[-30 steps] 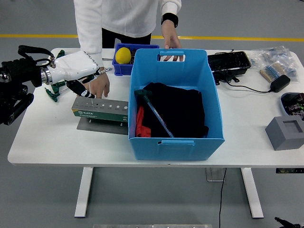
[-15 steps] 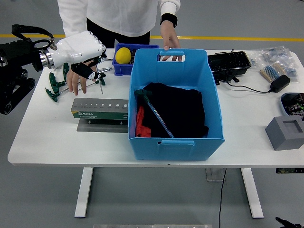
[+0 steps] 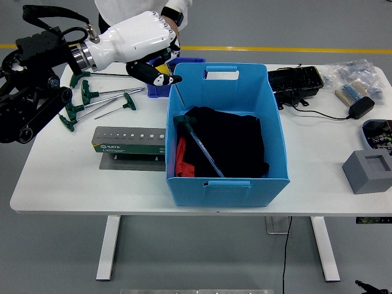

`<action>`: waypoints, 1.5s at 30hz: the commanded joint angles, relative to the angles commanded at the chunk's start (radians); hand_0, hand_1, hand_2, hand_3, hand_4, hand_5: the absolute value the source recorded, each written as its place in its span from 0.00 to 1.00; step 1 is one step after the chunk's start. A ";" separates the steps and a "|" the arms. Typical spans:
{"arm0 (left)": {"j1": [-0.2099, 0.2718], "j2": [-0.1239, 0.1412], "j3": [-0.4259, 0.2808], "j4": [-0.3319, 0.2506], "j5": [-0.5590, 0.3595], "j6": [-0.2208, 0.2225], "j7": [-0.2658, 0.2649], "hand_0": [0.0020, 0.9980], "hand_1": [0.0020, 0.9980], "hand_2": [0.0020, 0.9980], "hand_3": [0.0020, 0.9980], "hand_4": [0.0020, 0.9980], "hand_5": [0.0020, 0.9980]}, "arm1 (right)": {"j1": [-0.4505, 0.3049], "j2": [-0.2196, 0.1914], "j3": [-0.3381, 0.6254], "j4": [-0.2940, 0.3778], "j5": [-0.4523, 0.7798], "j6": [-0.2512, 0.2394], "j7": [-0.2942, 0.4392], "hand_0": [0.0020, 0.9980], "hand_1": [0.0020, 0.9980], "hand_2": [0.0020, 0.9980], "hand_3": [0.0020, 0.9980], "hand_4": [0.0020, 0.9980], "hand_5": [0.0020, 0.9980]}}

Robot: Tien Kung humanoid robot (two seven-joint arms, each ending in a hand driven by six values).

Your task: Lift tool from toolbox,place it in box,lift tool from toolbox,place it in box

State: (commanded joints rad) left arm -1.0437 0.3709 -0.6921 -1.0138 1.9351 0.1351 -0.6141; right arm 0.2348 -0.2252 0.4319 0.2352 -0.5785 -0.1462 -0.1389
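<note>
— Hovering where, exactly?

— My left hand (image 3: 146, 46) hangs high over the table's (image 3: 61, 177) far left part, just at the far left corner of the blue box (image 3: 226, 131). My black thumb and forefinger are curled downward and pressed toward each other, but whether a tool sits between them I cannot tell; the tips show dark against the small blue bin (image 3: 160, 86) behind them.

— And the toolbox?

— The grey-green toolbox (image 3: 128, 139) lies on a grey plate near the table's front, left of the blue box and well below my hand. A row of small holes runs along its top.

— Count the tools for me.

— Inside the blue box I see one T-handle tool (image 3: 197, 144), green at its head with a thin shaft slanting toward the near wall, lying on a black cloth (image 3: 236, 138); something red (image 3: 181, 158) stands against the left wall beside it. On the table, left of my hand, lie about four green-handled T-wrenches (image 3: 98, 103) in a loose fan, shafts pointing toward the bin.

— Anyone else there?

— A person (image 3: 171, 12) in white stands at the far edge, mostly hidden behind my hand, a dark band on one wrist.
</note>
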 joint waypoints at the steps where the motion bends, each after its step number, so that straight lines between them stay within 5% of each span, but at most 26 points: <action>1: 0.000 -0.009 0.006 -0.010 -0.007 -0.001 0.005 0.14 0.00 0.04 0.04 0.75 0.24 | 0.000 0.000 0.000 0.000 0.000 0.000 0.000 0.63 0.60 0.66 0.54 0.78 0.66; 7: 0.008 -0.098 0.073 0.010 -0.036 -0.013 0.017 0.15 0.00 0.04 0.05 0.83 0.28 | 0.003 0.000 0.001 0.001 -0.005 0.001 -0.002 0.63 0.60 0.66 0.54 0.78 0.66; 13: 0.038 -0.190 0.112 0.130 -0.027 0.009 -0.009 0.15 0.00 0.05 0.08 0.82 0.29 | 0.014 0.000 0.003 0.004 -0.012 0.002 -0.004 0.63 0.60 0.66 0.54 0.78 0.66; 16: 0.046 -0.215 0.115 0.172 -0.042 -0.029 0.022 0.15 0.00 0.05 0.08 0.82 0.29 | 0.018 -0.002 0.007 0.004 -0.019 0.002 -0.006 0.63 0.60 0.66 0.54 0.78 0.66; 17: 0.046 -0.220 0.115 0.181 -0.043 -0.045 0.032 0.32 0.28 0.38 0.44 0.93 0.52 | 0.019 -0.002 0.009 0.004 -0.021 0.003 -0.006 0.63 0.60 0.66 0.54 0.79 0.67; 20: 0.045 -0.240 0.116 0.214 -0.019 -0.117 0.083 0.32 0.28 0.38 0.44 0.93 0.52 | 0.023 -0.003 0.010 0.005 -0.027 0.004 -0.007 0.63 0.60 0.66 0.54 0.79 0.67; 22: 0.045 -0.246 0.118 0.230 -0.017 -0.152 0.099 0.32 0.28 0.38 0.44 0.93 0.52 | 0.024 -0.003 0.010 0.005 -0.028 0.004 -0.008 0.63 0.60 0.66 0.54 0.79 0.67; 23: 0.045 -0.249 0.117 0.238 -0.018 -0.171 0.110 0.49 0.55 0.67 0.62 0.98 0.62 | 0.024 -0.004 0.010 0.005 -0.028 0.004 -0.008 0.63 0.60 0.66 0.54 0.79 0.67; 28: 0.049 -0.249 0.116 0.253 -0.005 -0.241 0.149 0.49 0.55 0.67 0.62 0.98 0.62 | 0.020 -0.004 0.010 0.005 -0.028 0.005 -0.008 0.63 0.60 0.66 0.54 0.79 0.67; 29: 0.050 -0.248 0.114 0.253 -0.003 -0.252 0.154 0.57 0.65 0.82 0.71 1.00 0.66 | 0.019 -0.005 0.010 0.006 -0.028 0.005 -0.008 0.63 0.60 0.66 0.54 0.78 0.66; 35: 0.066 -0.240 0.096 0.236 0.021 -0.309 0.180 0.57 0.65 0.82 0.71 1.00 0.66 | 0.013 -0.004 0.010 0.006 -0.027 0.005 -0.008 0.63 0.60 0.66 0.54 0.78 0.66; 36: 0.069 -0.238 0.091 0.233 0.028 -0.324 0.188 0.68 0.75 0.91 0.75 1.00 0.69 | 0.012 -0.004 0.010 0.006 -0.026 0.005 -0.008 0.63 0.60 0.66 0.54 0.78 0.66; 45: 0.094 -0.226 0.042 0.223 0.043 -0.385 0.220 0.76 0.84 0.98 0.76 1.00 0.71 | 0.006 -0.002 0.012 0.006 -0.028 0.005 -0.008 0.63 0.60 0.66 0.54 0.78 0.66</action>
State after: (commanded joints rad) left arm -0.9497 0.1449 -0.6497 -0.7904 1.9781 -0.2501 -0.3936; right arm 0.2404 -0.2274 0.4440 0.2409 -0.6069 -0.1417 -0.1471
